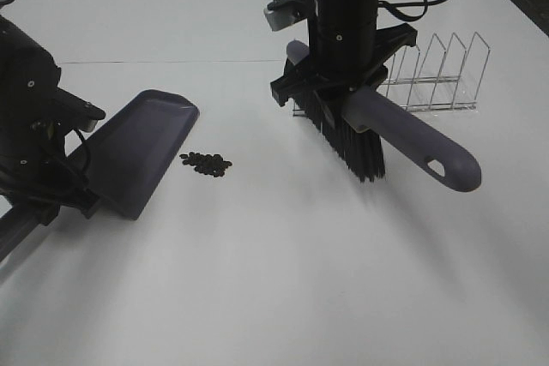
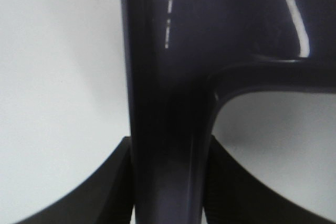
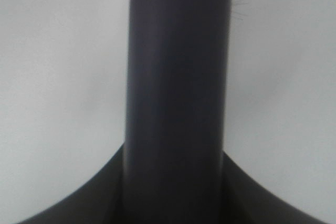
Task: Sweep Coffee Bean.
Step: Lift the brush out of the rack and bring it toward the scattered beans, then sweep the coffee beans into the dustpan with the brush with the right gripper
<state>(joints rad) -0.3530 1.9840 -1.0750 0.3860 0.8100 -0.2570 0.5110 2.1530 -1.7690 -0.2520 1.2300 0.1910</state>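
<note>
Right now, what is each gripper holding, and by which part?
Left gripper clamps the dustpan by its handle; right gripper clamps the brush handle above the bristles.

Legible markings: none in any view
- Dustpan [image 2: 173, 51]: a broken line of pale flecks on the dark glossy plastic, too blurred to tell as characters
- Brush [image 1: 403, 130], wire rack [image 1: 433, 109], bench [image 1: 283, 280]: nothing readable on any of them
</note>
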